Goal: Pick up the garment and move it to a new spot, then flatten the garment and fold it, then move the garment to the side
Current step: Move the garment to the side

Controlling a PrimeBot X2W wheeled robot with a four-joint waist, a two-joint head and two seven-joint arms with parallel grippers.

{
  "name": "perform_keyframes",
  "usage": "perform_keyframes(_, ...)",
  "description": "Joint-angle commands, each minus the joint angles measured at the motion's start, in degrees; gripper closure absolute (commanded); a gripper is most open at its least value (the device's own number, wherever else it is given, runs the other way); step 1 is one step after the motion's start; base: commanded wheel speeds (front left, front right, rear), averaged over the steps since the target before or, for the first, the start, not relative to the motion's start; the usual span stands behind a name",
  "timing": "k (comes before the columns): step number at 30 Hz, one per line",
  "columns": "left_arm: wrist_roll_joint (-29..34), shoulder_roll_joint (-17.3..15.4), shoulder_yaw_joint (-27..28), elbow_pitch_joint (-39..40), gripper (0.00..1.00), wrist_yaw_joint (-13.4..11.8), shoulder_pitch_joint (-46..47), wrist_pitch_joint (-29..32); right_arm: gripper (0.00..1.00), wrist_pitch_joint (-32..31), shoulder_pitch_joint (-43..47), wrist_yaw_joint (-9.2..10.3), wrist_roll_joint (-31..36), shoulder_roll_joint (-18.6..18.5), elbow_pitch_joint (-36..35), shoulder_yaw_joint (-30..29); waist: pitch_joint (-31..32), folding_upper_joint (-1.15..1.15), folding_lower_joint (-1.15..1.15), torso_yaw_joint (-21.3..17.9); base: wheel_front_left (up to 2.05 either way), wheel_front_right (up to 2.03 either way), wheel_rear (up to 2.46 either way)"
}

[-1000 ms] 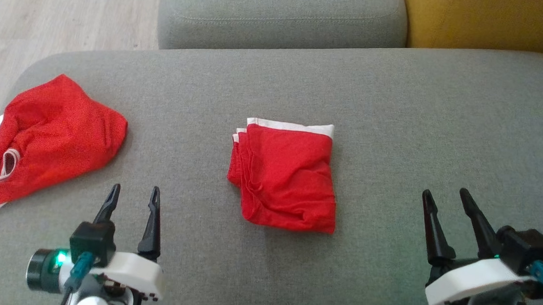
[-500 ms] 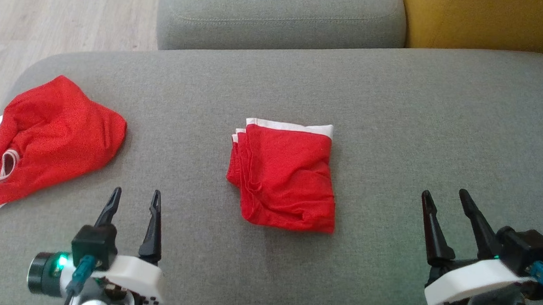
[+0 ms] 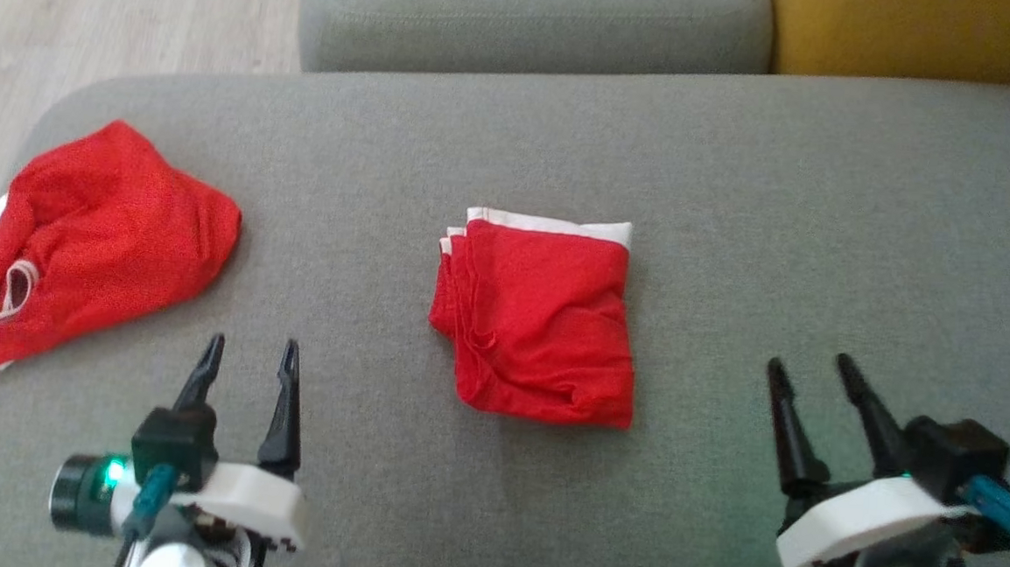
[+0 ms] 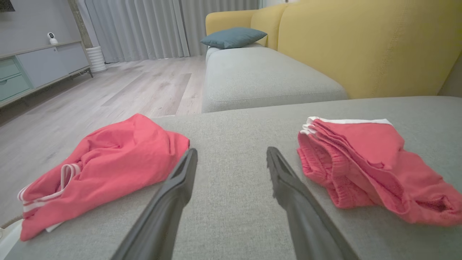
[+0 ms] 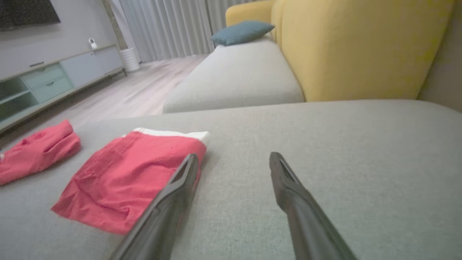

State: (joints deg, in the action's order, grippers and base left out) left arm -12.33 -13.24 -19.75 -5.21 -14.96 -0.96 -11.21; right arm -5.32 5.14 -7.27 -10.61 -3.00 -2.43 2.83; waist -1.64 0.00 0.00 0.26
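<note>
The jaws of both grippers are held apart, with nothing between them. The left gripper [image 3: 251, 345] is seen at the lower left of the head view and the right gripper [image 3: 807, 362] at the lower right, fingers pointed away from the robot. The folded garment [image 3: 538, 321], red with a white band, is laid flat mid-way along the grey cushion [image 3: 825, 207], between the grippers and apart from both. It is nearly square. Its slightly longer axis runs near to far, with the white band turned toward the yellow backrest [image 3: 915, 32] and the stacked edges toward the robot's left. A crumpled garment [image 3: 86, 249] is seen near the cushion's left end, well apart.
</note>
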Motion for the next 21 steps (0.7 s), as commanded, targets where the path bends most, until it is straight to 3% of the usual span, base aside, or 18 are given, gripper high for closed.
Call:
perform_keyframes(1, 0.0, -1.0, 1.9, 2.4, 0.0, -0.2, 4.5, -0.8, 0.0, -0.6, -3.5, -0.22, -0.3, -1.1, -1.2, 1.9, -1.2, 0.0, 0.0, 0.7, 0.0, 0.0, 0.0)
perform_keyframes(10, 1.1, 0.9, 1.4, 1.9, 0.0, 0.5, 11.7, -3.2, 0.0, -3.3, -13.8, -0.22, -3.7, -2.2, 11.3, 6.9, -8.5, 0.0, 0.0, 5.0, 0.0, 0.0, 0.0)
perform_keyframes(21, 3.4, 3.1, 2.6, 3.8, 0.0, 1.1, 14.2, -3.8, 0.0, -3.8, -23.4, -0.22, -7.3, -1.2, 30.4, 10.8, -10.9, 0.0, 0.0, 8.4, 0.0, 0.0, 0.0)
